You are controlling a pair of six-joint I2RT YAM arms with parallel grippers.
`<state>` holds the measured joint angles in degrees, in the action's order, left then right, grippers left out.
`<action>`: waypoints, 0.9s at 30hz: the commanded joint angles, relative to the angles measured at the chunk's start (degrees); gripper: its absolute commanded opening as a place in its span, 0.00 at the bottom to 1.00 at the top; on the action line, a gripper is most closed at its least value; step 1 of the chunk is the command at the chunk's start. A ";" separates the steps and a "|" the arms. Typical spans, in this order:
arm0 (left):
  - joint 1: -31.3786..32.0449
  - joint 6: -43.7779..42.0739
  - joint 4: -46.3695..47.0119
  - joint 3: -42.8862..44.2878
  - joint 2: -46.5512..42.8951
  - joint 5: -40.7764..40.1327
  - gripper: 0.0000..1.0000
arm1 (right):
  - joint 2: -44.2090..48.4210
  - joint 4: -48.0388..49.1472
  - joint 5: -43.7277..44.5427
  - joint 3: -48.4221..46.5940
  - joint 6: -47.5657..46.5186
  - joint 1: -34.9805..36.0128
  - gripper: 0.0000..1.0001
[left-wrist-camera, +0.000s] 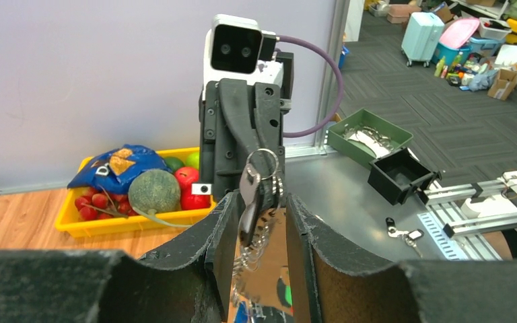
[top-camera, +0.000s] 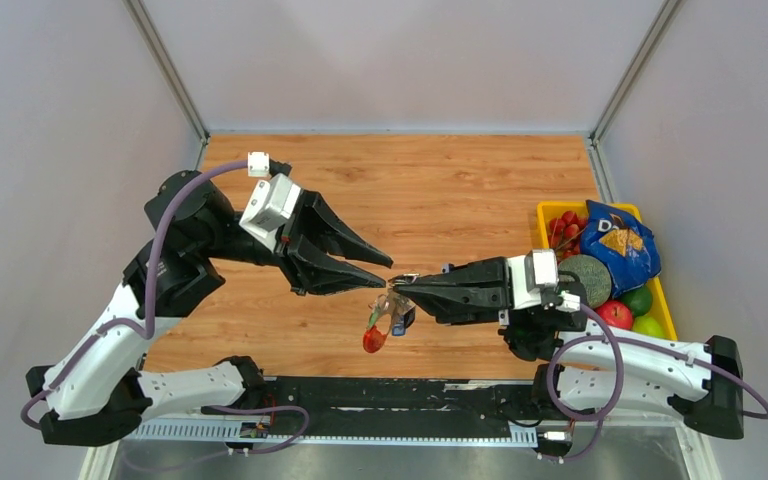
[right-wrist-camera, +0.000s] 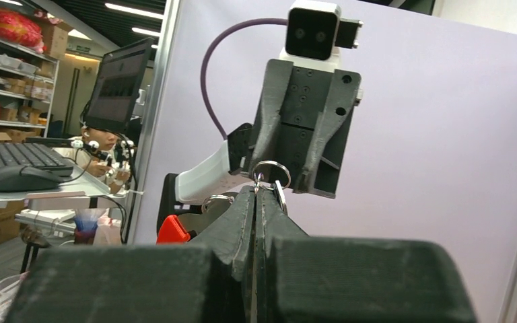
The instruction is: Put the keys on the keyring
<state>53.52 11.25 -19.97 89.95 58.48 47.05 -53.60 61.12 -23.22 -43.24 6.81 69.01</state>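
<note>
While the bunch hangs in mid-air over the near middle of the worktop [top-camera: 440, 190], the entry reads as follows.

- Right hand [top-camera: 400, 286]: clamped on the keyring [right-wrist-camera: 271, 173], red tag [top-camera: 373, 338] dangling below.
- Left hand [top-camera: 388, 273]: jaws parted either side of the key [left-wrist-camera: 248, 187], not visibly pinching.
- Progress: key at the ring; whether threaded, cannot tell. Judged unfinished.
- Surroundings: wood-grain worktop; yellow tray [top-camera: 545, 212] of fruit at right edge; grey walls [top-camera: 60, 100].

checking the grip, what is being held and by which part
The right gripper pinches the keyring by its thin metal ring at the top; the left gripper is open, holding nothing.
</note>
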 commanded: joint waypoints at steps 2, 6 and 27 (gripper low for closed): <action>-0.08 -1.54 0.28 1.67 -1.06 2.01 0.40 | -1.19 3.74 4.28 -3.60 -2.87 0.94 0.00; -0.15 -1.87 0.07 1.34 -1.37 2.47 0.39 | -1.75 4.75 5.12 -3.65 -3.65 1.42 0.00; -0.12 -3.59 -1.49 0.85 -2.26 -0.06 0.36 | -3.42 3.05 4.79 -5.57 -5.87 2.87 0.00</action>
<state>53.52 9.34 -20.67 89.95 56.93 47.86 -57.06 61.95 -18.98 -45.69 2.15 71.24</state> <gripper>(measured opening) 0.366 0.006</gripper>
